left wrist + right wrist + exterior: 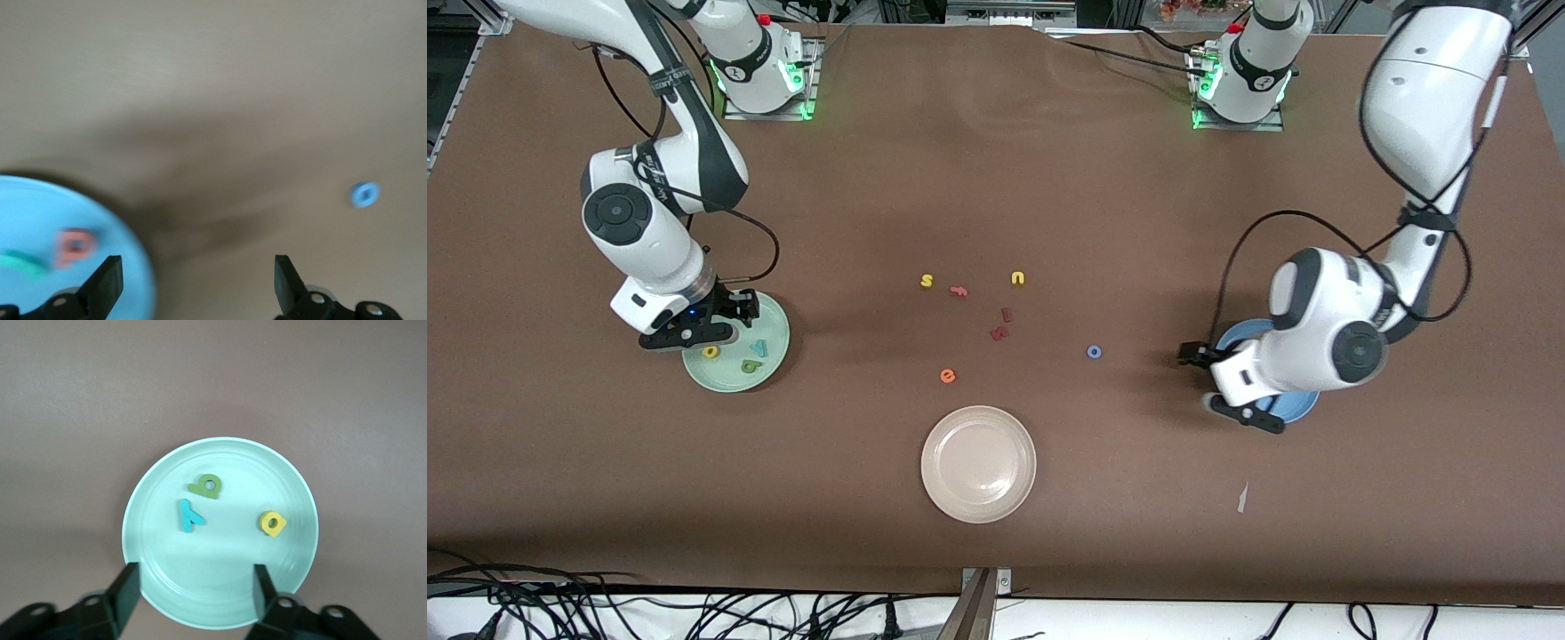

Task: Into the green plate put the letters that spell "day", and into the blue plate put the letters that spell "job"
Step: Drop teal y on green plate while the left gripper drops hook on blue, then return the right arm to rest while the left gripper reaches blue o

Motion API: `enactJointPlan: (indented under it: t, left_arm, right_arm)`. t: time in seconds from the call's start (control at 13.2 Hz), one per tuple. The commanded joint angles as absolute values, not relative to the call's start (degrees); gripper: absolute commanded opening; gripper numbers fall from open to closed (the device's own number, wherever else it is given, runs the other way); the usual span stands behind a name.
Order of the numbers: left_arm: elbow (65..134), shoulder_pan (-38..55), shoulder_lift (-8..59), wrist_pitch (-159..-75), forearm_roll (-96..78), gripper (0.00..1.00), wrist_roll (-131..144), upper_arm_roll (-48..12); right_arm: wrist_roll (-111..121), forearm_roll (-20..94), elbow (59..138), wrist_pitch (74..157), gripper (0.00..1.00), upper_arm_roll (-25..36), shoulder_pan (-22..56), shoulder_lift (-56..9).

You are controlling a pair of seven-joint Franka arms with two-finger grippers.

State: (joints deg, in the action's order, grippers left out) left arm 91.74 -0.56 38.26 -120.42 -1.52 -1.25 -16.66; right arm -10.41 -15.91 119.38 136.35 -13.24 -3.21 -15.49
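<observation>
Plates are seen at both ends of the brown surface (pixel 996 178). The green plate (pixel 769 356) lies toward the right arm's end, and three letters are held in it: the yellow "a" (pixel 711 352), the dark green "d" (pixel 750 365) and the teal "y" (pixel 759 348). In the right wrist view the three are shown lying flat and apart from one another, the "d" (pixel 205 487) and "y" (pixel 189 515) close together and the "a" (pixel 273 523) off to one side. The right tool (pixel 694 331) is held over the rim of this plate with its fingers (pixel 123 590) spread and nothing between them.

The blue plate (pixel 1303 406) lies toward the left arm's end and is largely hidden by the left arm in the front view. In the left wrist view a salmon-pink letter (pixel 75 247) and a teal letter (pixel 21 263) are seen inside it, blurred. The left tool (pixel 1240 391) is held over the plate's edge, released, its fingers (pixel 107 283) wide apart and empty.

The blue "o" (pixel 1094 352) is still on the bare surface, well apart from the blue plate, toward the middle. Near it lie a yellow "s" (pixel 927 281), a yellow "u" (pixel 1018 278), a pink letter (pixel 959 291), two dark red letters (pixel 1000 324) and an orange "e" (pixel 948 376). A cream-white plate (pixel 978 463) lies nearest the front camera.
</observation>
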Motion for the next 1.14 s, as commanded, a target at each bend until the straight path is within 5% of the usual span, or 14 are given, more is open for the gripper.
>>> enactJointPlan:
  t: [0.0, 0.61, 1.06]
  left_arm:
    - [90.6, 6.0, 39.0, -120.0, -2.9, 1.00, 9.7, -15.8]
    - [85.6, 16.3, 43.4, -121.6, 1.1, 1.00, 30.2, -12.0]
    - [84.1, 17.8, 46.5, -124.2, 4.9, 1.00, 32.3, -12.0]
  right_arm:
    - [-9.8, -15.7, 120.8, 136.4, 1.00, -13.7, -4.0, -13.5]
    - [-9.6, -8.3, 118.0, 122.7, 1.00, -14.2, -4.2, -3.5]
    - [-4.4, -0.8, 98.5, 96.7, 1.00, -11.0, -4.1, -1.4]
